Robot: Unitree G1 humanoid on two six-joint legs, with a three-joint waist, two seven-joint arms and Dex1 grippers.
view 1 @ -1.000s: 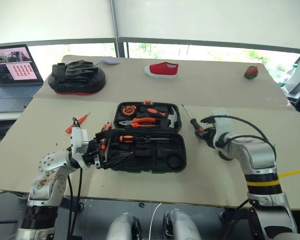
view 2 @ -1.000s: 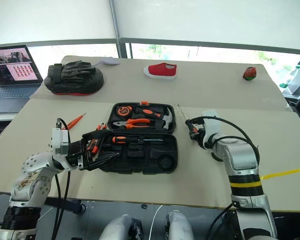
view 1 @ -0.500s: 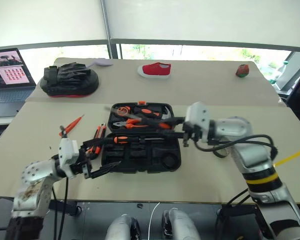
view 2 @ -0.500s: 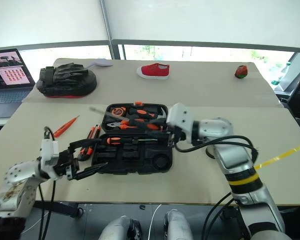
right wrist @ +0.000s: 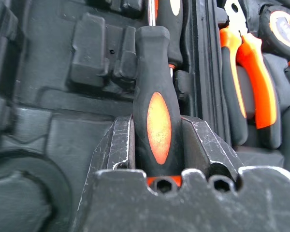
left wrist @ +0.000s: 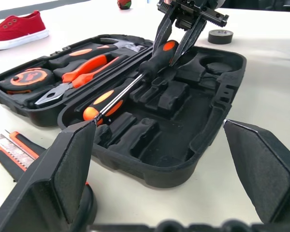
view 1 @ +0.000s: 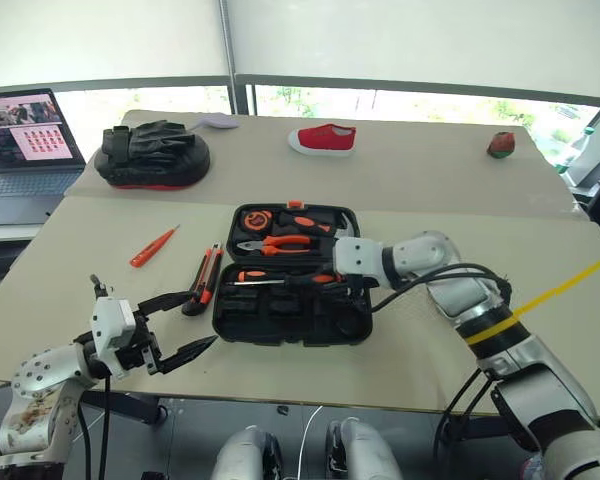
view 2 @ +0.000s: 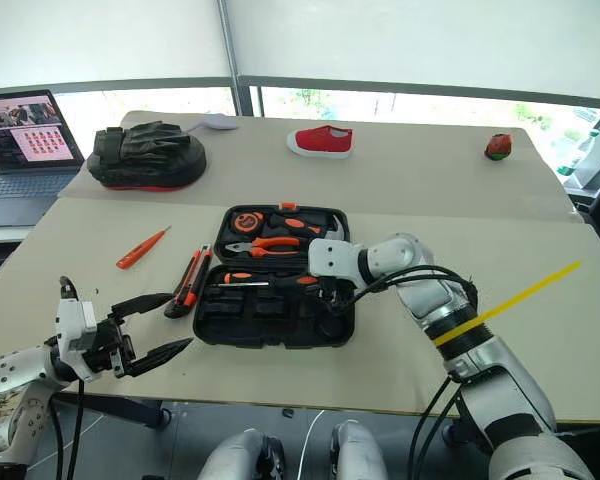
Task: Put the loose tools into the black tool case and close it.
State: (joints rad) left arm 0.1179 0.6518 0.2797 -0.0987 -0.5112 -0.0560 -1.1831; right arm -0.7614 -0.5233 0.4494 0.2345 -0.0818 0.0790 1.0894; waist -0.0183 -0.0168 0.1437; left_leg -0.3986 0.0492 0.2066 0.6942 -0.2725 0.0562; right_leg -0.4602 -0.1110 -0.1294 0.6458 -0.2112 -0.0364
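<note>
Over the near half of the black tool case (view 1: 292, 312), the right gripper (left wrist: 180, 33) hangs with its jaws clamped on the black-and-orange handle of a screwdriver (right wrist: 152, 116), which it carries low above the moulded recesses. That screwdriver's long axis runs left–right across the case, handle toward the right, shaft toward the left, almost parallel to the hinge line; its tip comes close to a second orange-black screwdriver (view 1: 265, 276) that already lies in the far row of the near half, though whether they touch I cannot tell. The coming move turns on that alignment: the held tool looks to need only a short descent into a slot that runs the same way, so any twist of the handle would likely leave it riding on the ribs between recesses. Left of the case, just beside its wall, the orange-black utility knife (view 1: 204, 278) lies on the table (view 1: 100, 260) with its long axis running near-to-far. Farther left and well apart from it rests the slim all-orange screwdriver (view 1: 154, 246), angled from near-left to far-right. The left gripper (view 1: 168, 327) hovers off the near-left corner of the case, jaws spread wide and empty — plainly the nearer arm for both of those. A small dark tape roll (left wrist: 220, 36) sits on the table past the right side of the case — the right arm's side. The lid is open, pliers (view 1: 276, 243) and tape measure (view 1: 255, 219) seated in the far half.
</note>
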